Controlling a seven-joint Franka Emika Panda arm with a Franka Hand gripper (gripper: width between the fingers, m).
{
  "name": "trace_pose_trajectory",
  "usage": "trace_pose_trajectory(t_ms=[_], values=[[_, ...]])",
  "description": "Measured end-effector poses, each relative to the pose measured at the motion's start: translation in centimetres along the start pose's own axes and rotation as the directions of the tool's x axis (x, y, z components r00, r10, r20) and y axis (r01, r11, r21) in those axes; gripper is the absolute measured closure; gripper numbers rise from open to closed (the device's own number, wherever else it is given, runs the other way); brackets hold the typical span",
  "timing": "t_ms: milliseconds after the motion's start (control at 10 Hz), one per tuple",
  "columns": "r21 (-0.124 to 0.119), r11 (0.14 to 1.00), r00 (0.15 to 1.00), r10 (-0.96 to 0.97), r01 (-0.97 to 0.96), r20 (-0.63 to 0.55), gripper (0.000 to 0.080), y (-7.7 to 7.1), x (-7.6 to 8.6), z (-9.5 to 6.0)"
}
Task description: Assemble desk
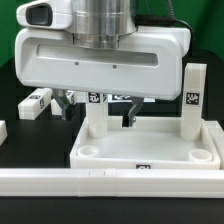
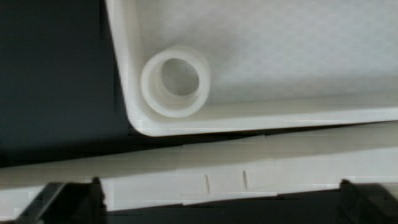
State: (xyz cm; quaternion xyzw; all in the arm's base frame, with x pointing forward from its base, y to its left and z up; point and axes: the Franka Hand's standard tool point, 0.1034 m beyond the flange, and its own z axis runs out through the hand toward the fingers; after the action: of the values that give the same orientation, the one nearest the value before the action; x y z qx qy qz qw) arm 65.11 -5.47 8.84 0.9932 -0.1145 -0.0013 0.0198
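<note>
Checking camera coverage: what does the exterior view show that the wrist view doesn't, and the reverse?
Exterior only: a left leg and a right leg upright at the far corners of the tabletop, and a loose leg lying at the exterior view's left. Wrist only: nothing new, just a close-up of one empty corner socket. Both: the tabletop and the long rail.

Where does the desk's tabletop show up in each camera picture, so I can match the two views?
Exterior view: the tabletop lies low in the middle of the picture, just behind a rail.
Wrist view: one rounded corner of the tabletop, with its round socket, seen close up.
Shared landmark: the long white rail running along the tabletop's edge.
</note>
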Motion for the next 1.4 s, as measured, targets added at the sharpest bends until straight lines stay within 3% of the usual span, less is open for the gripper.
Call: trace_pose_trajectory(t_ms=[200, 400, 800, 1000, 1100, 1200, 1300, 1400], values=[[0.033, 0.99, 0.987, 0.136, -0.14, 0.086, 0.0151, 4.8, -1.5, 0.1], [0.042, 0.986, 0.981, 0.156, -0.162, 0.117, 0.0151, 7.3, -3.1, 0.8], [0.048, 0.981, 0.976, 0.182, -0.189, 0.123, 0.0151, 7.8, -3.3, 0.9], [0.064, 0.952, 0.942, 0.285, -0.3, 0.174, 0.0151, 11.6, -5.5, 1.6], [0.101, 0.929, 0.916, 0.324, -0.355, 0.239, 0.0151, 12.6, -7.3, 2.1], [0.102, 0.918, 0.903, 0.35, -0.384, 0.251, 0.0151, 13.1, -8.2, 2.6], [0.1, 0.917, 0.901, 0.353, -0.387, 0.252, 0.0151, 12.5, -8.7, 2.8], [0.1, 0.918, 0.904, 0.349, -0.383, 0.249, 0.0151, 12.5, -8.5, 2.7]])
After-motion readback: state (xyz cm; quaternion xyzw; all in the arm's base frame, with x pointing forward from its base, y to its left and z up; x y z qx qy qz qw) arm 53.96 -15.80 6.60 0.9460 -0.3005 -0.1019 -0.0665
